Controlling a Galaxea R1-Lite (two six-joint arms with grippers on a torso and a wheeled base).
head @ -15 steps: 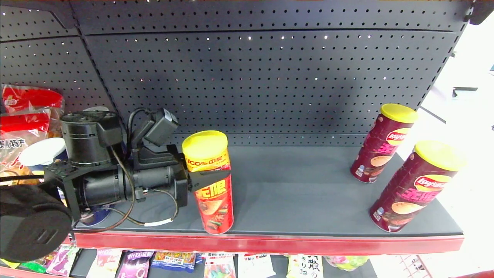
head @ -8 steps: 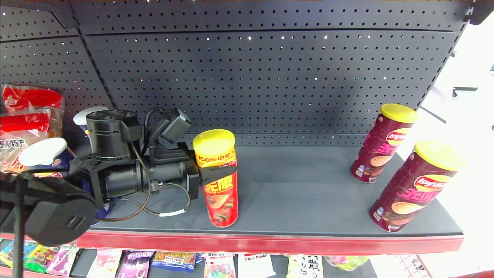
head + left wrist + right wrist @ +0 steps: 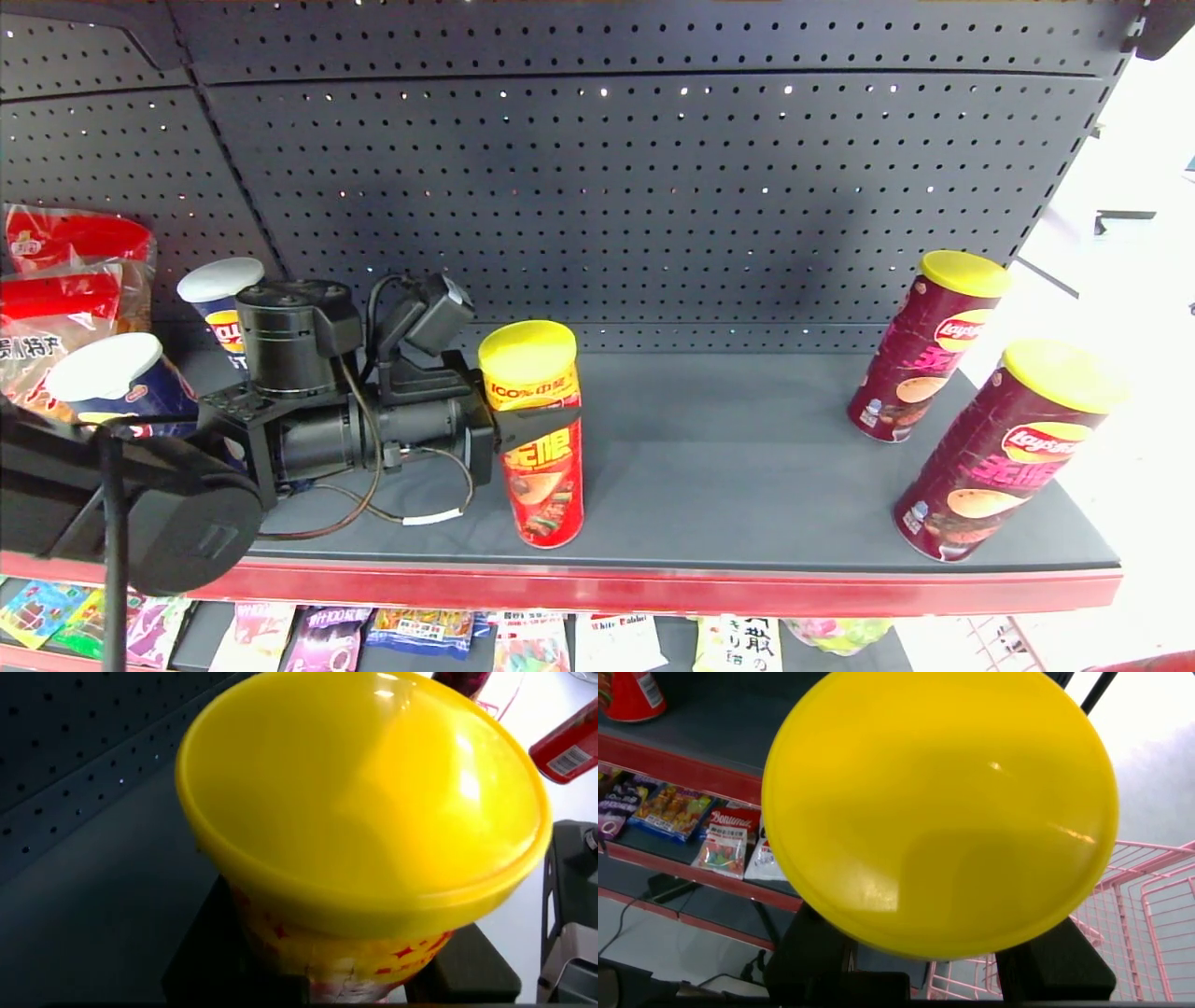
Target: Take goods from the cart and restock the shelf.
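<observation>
Left gripper (image 3: pixel 537 425) was clamped on the red can (image 3: pixel 543 476): a glossy printed cylinder with a smooth yellow lid, upright near the front of the matte grey shelf (image 3: pixel 747 467). Maroon cans (image 3: pixel 929 345) stood well apart on its right, white-lidded blue cans (image 3: pixel 112 378) on its left. Perforated back panel (image 3: pixel 653 205) behind. Right gripper (image 3: pixel 934 969) was clenched on a second can (image 3: pixel 943 812), with a pink wire cart (image 3: pixel 1158 887) beyond it.
</observation>
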